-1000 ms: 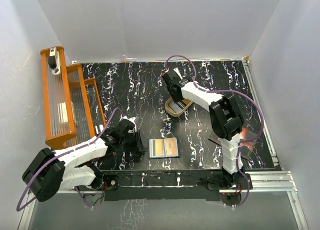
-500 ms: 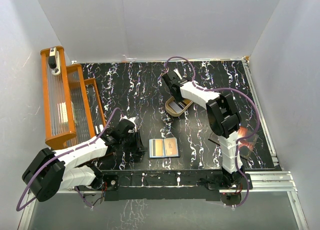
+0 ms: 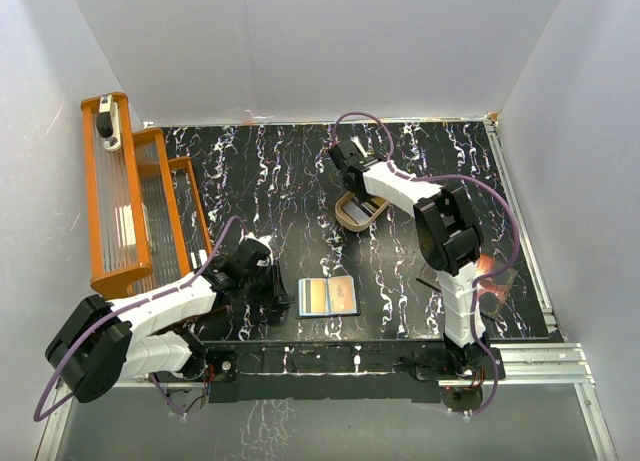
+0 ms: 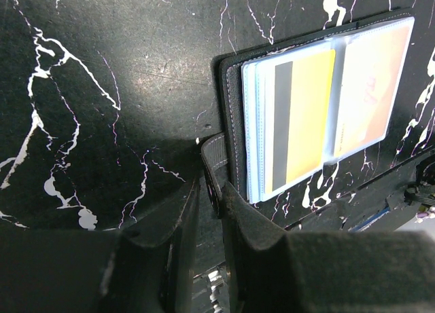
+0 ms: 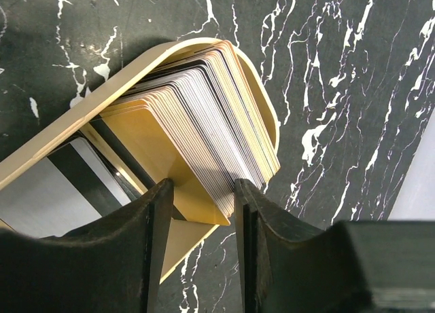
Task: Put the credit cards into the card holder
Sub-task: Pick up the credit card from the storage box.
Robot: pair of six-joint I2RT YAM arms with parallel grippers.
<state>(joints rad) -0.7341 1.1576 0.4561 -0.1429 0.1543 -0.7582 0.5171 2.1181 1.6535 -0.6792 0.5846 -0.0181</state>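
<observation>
Black marbled table (image 3: 280, 181): right gripper (image 5: 202, 191) farther away, jaws half-closed astride cards (image 5: 204, 102) fanned in tray (image 5: 75, 119), clamp uncertain, stack's long axis running diagonally; left gripper (image 4: 211, 191) pinching holder (image 4: 230, 109).

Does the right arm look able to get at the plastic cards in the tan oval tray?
Probably yes: the right gripper straddles a corner of the fanned stack of plastic cards in the tan oval tray, nothing blocking.
</observation>
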